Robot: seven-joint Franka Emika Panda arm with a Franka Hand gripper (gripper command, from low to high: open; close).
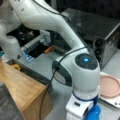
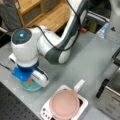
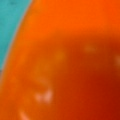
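Both front views are soft and blurred, evenly lit from above, with dark backgrounds. Faint shadows lie on the grey desk (image 2: 85, 62) beneath the arm (image 2: 50, 47). The wrist view is wholly out of focus: an orange surface (image 3: 75, 62), perhaps with small pale glints, and a teal edge (image 3: 10, 22).

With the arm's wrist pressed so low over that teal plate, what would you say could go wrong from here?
1. The wrist view is filled by an orange object, so the camera offers little guidance.
2. The teal plate sits near the table's edge in a front view; a sideways push might slide it off.
3. The claw itself shows below the wrist, holding the orange object, which could knock the plate if lowered further.
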